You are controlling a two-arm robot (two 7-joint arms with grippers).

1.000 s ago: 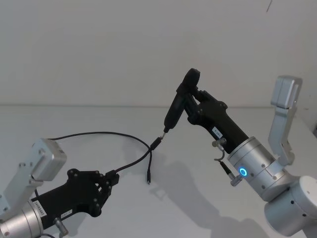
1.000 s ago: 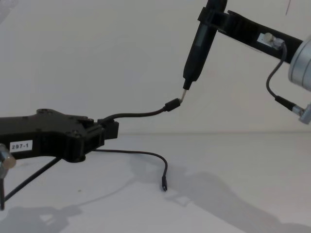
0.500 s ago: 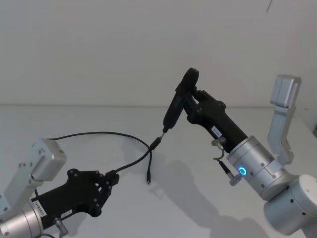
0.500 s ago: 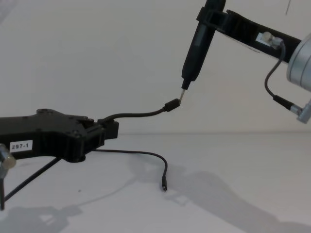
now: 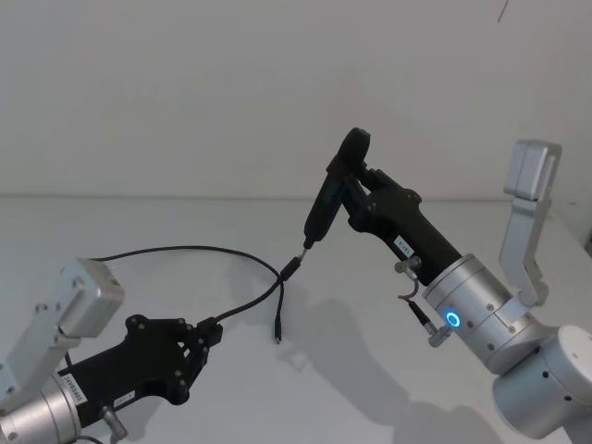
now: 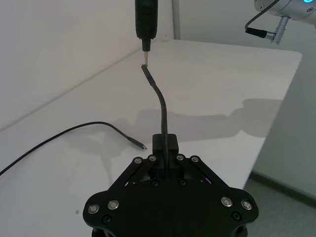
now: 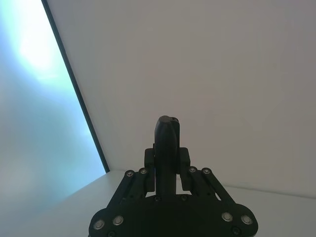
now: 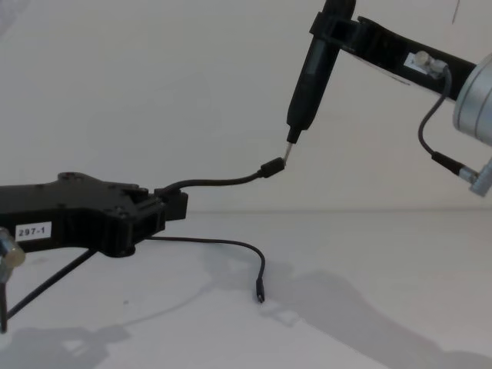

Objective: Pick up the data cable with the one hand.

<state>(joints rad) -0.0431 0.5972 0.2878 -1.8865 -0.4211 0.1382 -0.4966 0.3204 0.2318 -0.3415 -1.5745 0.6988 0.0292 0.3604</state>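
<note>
White tabletop (image 5: 388, 388) and a plain white wall fill the scene, with a dark vertical strip beside a pale blue panel in the right wrist view. At the lower left of the head view the left gripper (image 5: 211, 331) reaches forward above the table; in the chest view it comes in from the left edge, flat and black, with a white label (image 8: 33, 230) reading 297-1. Its jaws are closed tight on the cable (image 5: 242, 306) near one end — the left wrist view shows the cable pinched between the fingertips (image 6: 165, 144) and arching up and away from them. That end is held clear of the table, and its plug (image 8: 270, 167) sits in the air at the middle of the chest view.

At that plug stands the thin metal tip of the pen tool (image 8: 310, 71), touching it or just beside it; I cannot tell which. The right gripper (image 5: 359, 191) holds the tool, its fingers clamped around the black body, as the right wrist view shows from behind. It comes in high from the right, the tool tilted down toward the left.

The other end lies on the table, its plug (image 5: 277, 332) resting near the table's middle — apart from both grippers. From there the cable loops back across the table toward the left.
</note>
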